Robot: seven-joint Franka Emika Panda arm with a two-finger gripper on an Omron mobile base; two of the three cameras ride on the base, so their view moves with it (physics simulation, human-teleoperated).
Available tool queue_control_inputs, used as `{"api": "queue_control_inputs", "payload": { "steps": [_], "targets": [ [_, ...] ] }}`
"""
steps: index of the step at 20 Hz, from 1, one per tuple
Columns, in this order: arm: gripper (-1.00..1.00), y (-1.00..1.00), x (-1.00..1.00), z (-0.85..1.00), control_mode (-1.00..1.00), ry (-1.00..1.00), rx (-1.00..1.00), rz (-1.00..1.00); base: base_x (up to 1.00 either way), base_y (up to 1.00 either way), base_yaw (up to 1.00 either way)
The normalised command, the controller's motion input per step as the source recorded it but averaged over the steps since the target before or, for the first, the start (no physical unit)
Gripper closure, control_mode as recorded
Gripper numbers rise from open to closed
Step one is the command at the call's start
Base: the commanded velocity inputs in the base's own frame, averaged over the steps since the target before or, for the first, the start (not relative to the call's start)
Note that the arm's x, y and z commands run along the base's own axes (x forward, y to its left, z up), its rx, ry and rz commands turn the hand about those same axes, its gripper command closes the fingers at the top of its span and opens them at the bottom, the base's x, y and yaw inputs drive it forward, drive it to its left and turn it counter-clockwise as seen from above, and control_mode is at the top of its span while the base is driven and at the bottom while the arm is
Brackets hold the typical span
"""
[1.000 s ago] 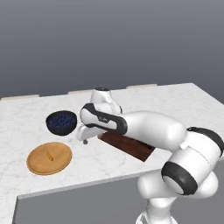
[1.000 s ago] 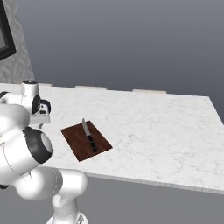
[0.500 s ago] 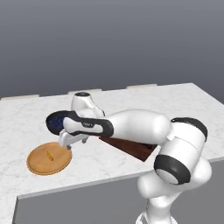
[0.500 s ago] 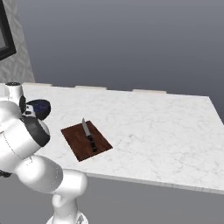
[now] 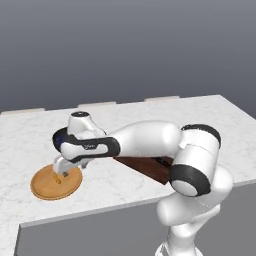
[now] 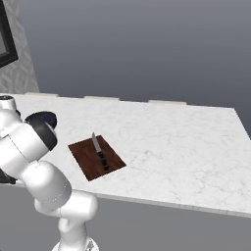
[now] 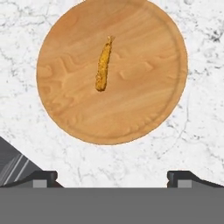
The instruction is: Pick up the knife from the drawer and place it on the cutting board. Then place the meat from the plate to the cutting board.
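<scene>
My gripper [image 5: 60, 170] has swung left off the cutting board [image 6: 96, 158], jaws wide apart and empty, now above the plate [image 7: 166, 96]; knife [image 6: 99, 153] already lies on the board, meat [image 7: 103, 64] sits mid-plate, so it's next to grab

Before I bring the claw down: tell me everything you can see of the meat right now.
The meat is a small, slim, orange-yellow piece with a rough, crumbed-looking surface, tapering to a thin point at one end. It lies flat near the middle of the plate, well inside the low rim, touching nothing but the plate's wood. The open claw is above the plate and not touching the meat.
</scene>
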Motion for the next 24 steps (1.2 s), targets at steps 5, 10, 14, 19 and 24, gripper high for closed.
{"api": "queue_control_inputs", "payload": {
  "steps": [5, 10, 14, 19, 24],
  "targets": [
    [-1.0, 0.18, 0.02, -0.16, -1.0, 0.0, 0.0, 0.0, 0.0, 0.0, 0.0],
    [-1.0, 0.14, 0.41, -0.16, -1.0, 0.0, -0.04, -0.02, 0.0, 0.0, 0.0],
    [-1.0, 0.3, 0.39, -0.08, -1.0, 0.02, -0.08, -0.05, 0.0, 0.0, 0.0],
    [-1.0, 0.43, 0.05, 0.0, -1.0, 0.0, -0.13, -0.06, 0.0, 0.0, 0.0],
    [-1.0, 0.19, 0.01, -0.02, -1.0, 0.02, -0.07, -0.04, 0.0, 0.0, 0.0]
  ]
}}
